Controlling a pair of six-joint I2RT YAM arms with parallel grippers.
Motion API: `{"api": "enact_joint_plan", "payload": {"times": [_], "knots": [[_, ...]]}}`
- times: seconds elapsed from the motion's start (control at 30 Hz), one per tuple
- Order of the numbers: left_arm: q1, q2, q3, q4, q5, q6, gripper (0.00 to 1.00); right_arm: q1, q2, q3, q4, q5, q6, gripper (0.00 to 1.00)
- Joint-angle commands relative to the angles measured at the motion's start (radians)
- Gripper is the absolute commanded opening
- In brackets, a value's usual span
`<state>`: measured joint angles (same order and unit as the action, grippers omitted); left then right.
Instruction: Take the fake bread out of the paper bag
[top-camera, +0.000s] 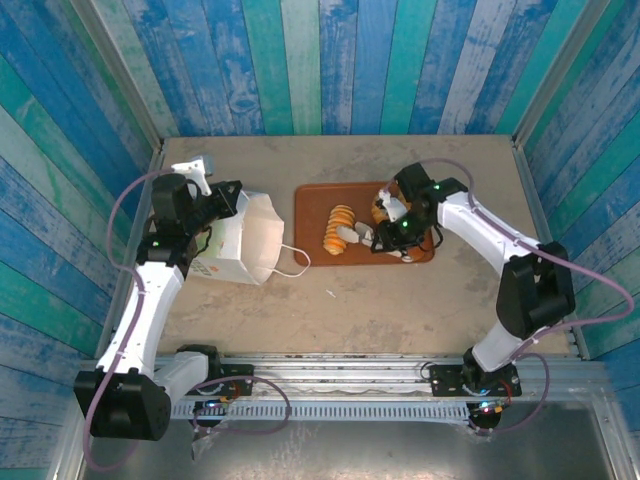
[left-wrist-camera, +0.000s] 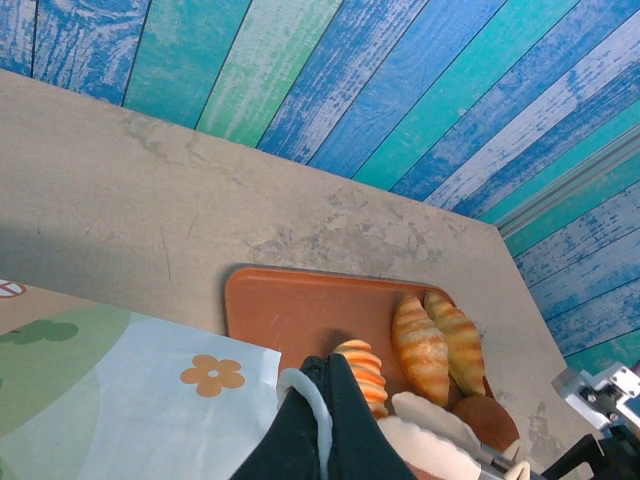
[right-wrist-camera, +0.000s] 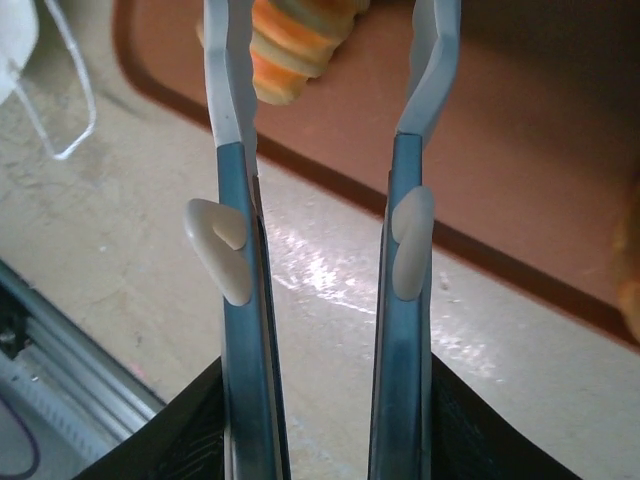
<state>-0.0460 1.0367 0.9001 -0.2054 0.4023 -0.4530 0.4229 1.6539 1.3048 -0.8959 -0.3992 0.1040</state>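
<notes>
The beige tabletop (top-camera: 400, 300) is matt, mottled and scuffed like worn stone, and takes a bright sheen where light strikes it beside the flat reddish-brown tray (top-camera: 315, 215), whose smooth, plastic-looking face is faintly satiny. The golden-orange ridged toy pastries (left-wrist-camera: 420, 345) look like moulded plastic with a soft gloss. The white paper shopping bag (top-camera: 250, 235) is matt, lightly creased paper, and its flower print looks flat and dull. The right hand (right-wrist-camera: 330, 50) has smooth, semi-translucent blue-grey fingers (right-wrist-camera: 242, 330) tipped in pale plastic. The walls of blue, teal and white planks (top-camera: 320, 60) show rough, weathered paint over wood grain, and the silver rail (top-camera: 330, 365) at the near edge is dull metal.
</notes>
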Motion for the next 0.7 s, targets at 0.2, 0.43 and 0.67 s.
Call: {"api": "enact_joint_plan", "payload": {"times": [0.2,0.43,0.67], "knots": [[-0.002,0.01,0.006,0.018,0.017,0.033,0.0,0.074,-0.021,0.144,-0.115,0.197,0.041,0.48],[-0.002,0.002,-0.001,0.024,0.023,0.032,0.0,0.237,0.029,0.224,-0.131,0.402,0.201,0.51],[-0.002,0.003,0.01,0.007,0.018,0.058,0.0,0.298,0.112,0.282,-0.144,0.454,0.265,0.52]]}}
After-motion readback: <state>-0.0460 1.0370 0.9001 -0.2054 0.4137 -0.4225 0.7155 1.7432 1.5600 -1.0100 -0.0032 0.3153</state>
